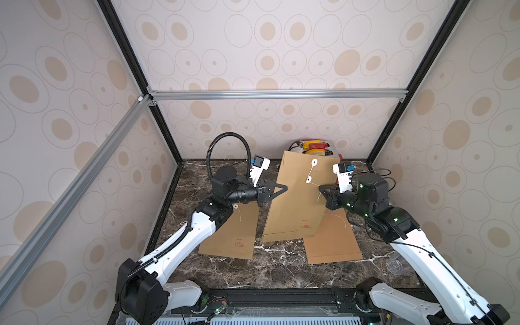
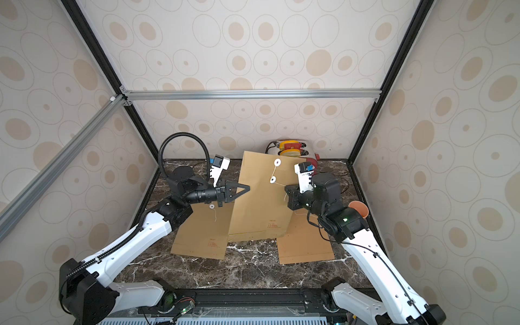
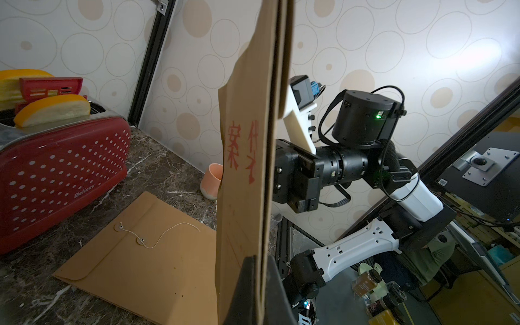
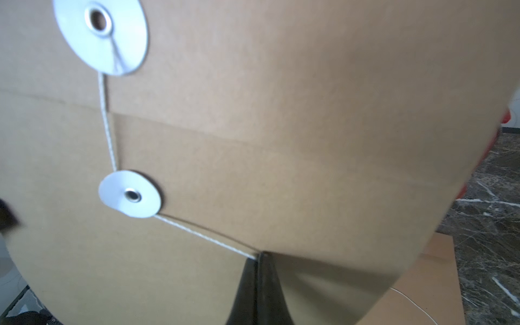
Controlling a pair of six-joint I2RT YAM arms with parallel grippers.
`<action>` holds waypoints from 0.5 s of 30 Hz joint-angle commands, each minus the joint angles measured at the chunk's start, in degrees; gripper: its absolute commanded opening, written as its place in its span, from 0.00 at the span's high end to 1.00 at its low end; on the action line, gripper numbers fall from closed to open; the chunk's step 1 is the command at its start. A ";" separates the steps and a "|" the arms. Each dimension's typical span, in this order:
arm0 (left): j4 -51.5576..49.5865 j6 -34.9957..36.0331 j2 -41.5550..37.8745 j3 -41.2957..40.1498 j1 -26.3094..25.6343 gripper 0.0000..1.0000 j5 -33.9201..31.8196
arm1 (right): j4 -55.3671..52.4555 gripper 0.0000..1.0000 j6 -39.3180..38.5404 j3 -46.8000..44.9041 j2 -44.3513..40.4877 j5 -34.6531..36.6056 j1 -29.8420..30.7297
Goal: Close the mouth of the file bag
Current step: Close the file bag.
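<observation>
A brown file bag stands tilted above the middle of the table. My left gripper is shut on its left edge. Its flap carries a white disc, and a second disc sits below on the body. A white string runs from the upper disc past the lower one. From there it goes taut to my right gripper, which is shut on it beside the bag's right side.
Two more file bags lie flat on the marble table, one at the left and one at the right. A red toaster stands at the back wall. An orange cup sits by the right wall.
</observation>
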 commanded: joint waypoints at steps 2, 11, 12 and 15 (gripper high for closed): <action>3.10 -0.34 -1.55 0.69 -0.11 1.00 0.77 | -4.82 1.00 -2.89 3.64 1.55 -2.01 -1.52; 2.40 0.08 -1.34 0.91 -0.14 1.00 0.67 | -14.69 1.00 -9.03 17.24 8.77 -4.39 -1.60; 2.31 0.07 -1.34 0.92 -0.14 1.00 0.62 | -15.76 1.00 -9.46 18.71 9.52 -4.74 -1.61; 2.31 0.08 -1.30 0.91 -0.17 1.00 0.62 | -17.46 1.00 -9.78 22.06 11.18 -4.95 -1.57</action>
